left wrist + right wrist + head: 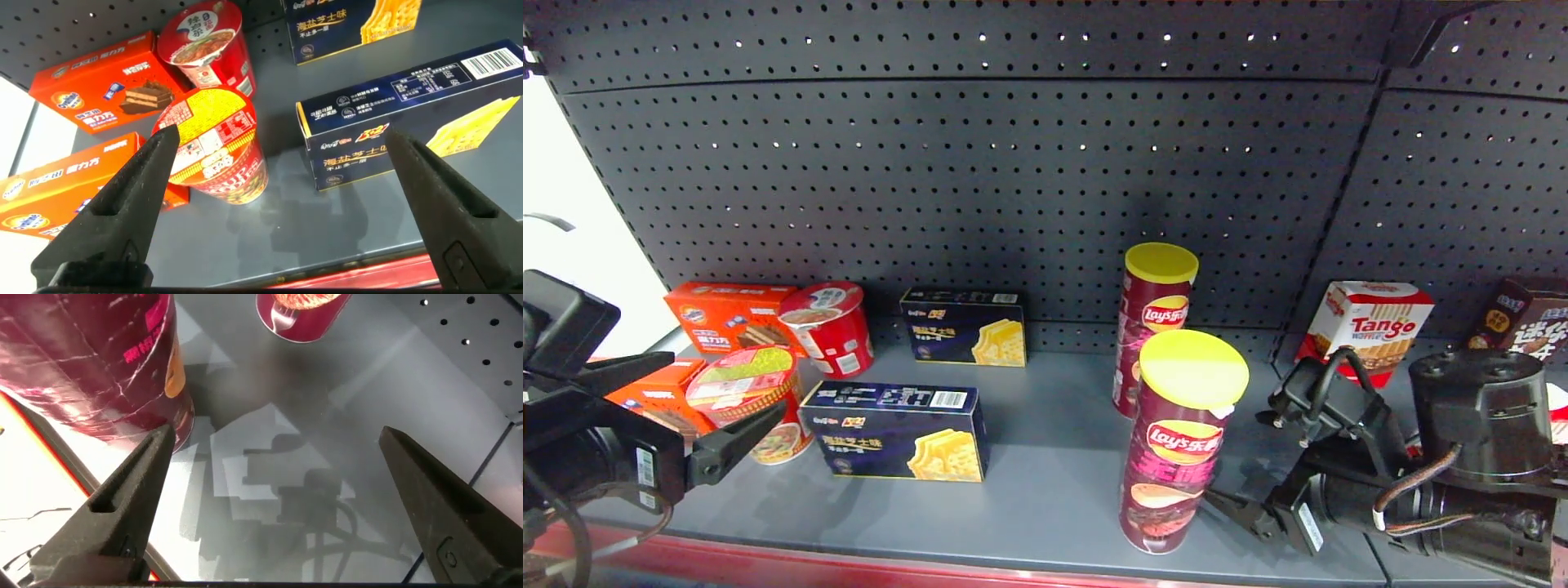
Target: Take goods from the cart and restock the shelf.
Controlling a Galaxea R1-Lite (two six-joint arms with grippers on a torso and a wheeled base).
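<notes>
Just beside right jaws, chip can

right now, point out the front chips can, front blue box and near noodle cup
front chips can (1183, 445), head view, side label
front blue box (903, 445), head view, front face
near noodle cup (216, 126), left wrist view, lid

Across the upper part of the head view I see a dark perforated back panel, split toward the right by a slanted upright. A bright white gap sits at the left edge. Along the bottom, a red strip trims the front lip of the shelf.
</notes>
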